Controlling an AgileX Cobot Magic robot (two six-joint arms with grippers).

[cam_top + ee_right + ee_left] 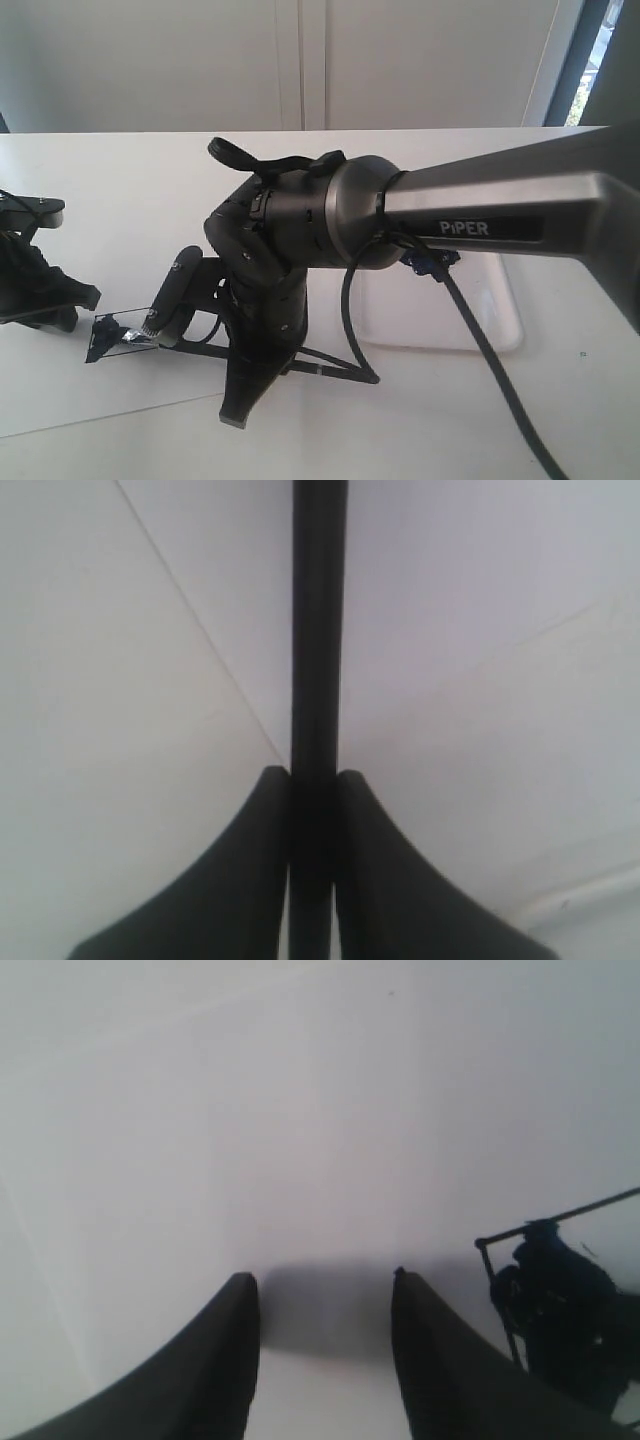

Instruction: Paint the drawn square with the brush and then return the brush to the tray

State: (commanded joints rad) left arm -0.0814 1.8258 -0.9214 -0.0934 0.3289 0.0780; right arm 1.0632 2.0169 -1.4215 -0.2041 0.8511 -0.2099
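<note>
A white surface (560, 400) runs back to a pale panelled wall, with a strip of window at the upper right. At the far left of the exterior view sits the left arm (35, 285). In its own wrist view the left pincer (322, 1280) has its two dark fingers spread apart above bare white, with nothing between them.

Just right of that arm a paper sheet (80, 390) lies flat. On it is the drawn square (112, 338), a small skewed shape in thin black outline. How much of it is filled is too blurred to tell.

The brush (340, 370) lies low across the paper, its handle slanting from right of the square toward it. Its bristle end is in view at the square. The right pincer (313, 775) points down in the middle and is clamped tight on the black handle.

Further right the tray (500, 345) rests on the surface, partly behind the right arm and a black cable (480, 350), well apart from the square.
</note>
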